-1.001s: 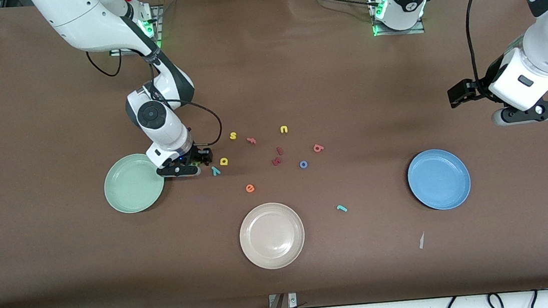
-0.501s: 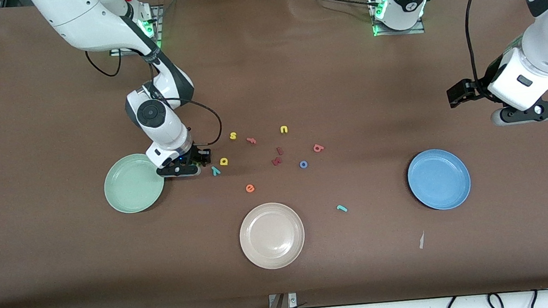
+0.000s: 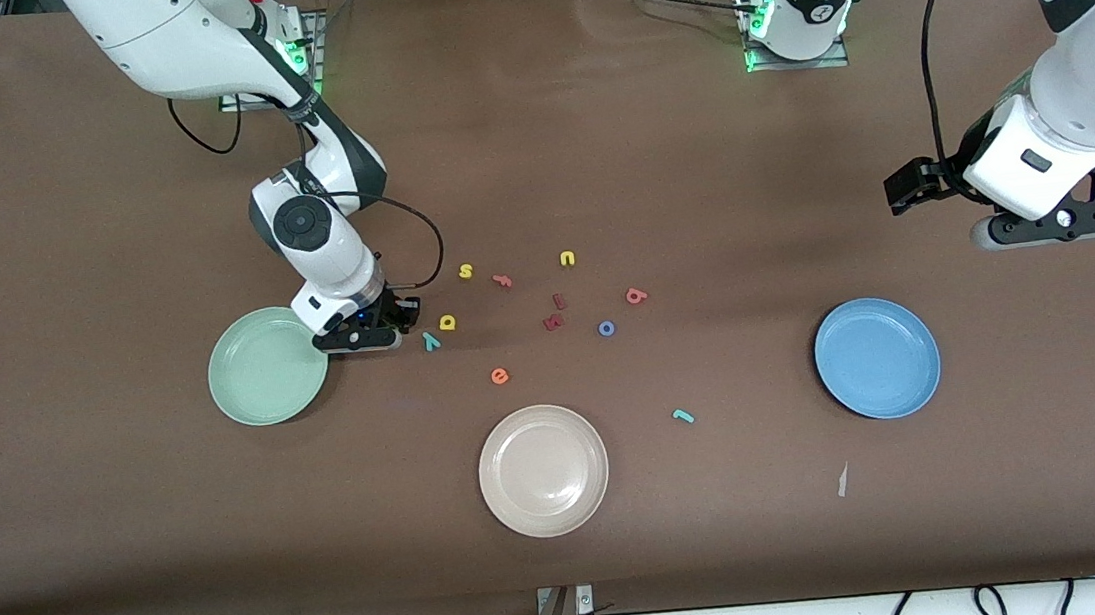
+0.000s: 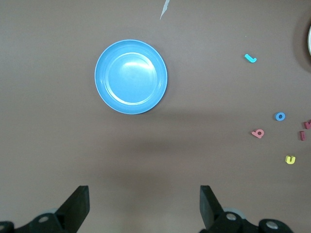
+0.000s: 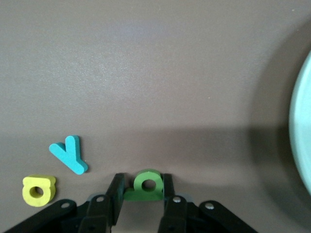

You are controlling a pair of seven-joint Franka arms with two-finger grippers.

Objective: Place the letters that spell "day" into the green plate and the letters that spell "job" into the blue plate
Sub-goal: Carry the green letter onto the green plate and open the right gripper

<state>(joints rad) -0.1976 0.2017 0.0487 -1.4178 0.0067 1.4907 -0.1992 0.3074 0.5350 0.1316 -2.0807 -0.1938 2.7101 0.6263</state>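
The right gripper was down at the surface just beside the green plate, its jaws drawn in against both sides of the green d; the letter sat pinched between them, still low on the brown cloth; the teal y and yellow a lay close by, toward the middle of the scatter, untouched; both plates sat bare. The left gripper waited in the air near the blue plate, jaws spread wide and holding nothing; the salmon b, blue o and teal j lay apart on the surface, the j nearest the front camera.

The risk, as I read it: that foam d was tiny and soft; a grip biting only its edge could let it twist or pop out on the lift; a drop short of the rim would leave it beside the plate, not in it.
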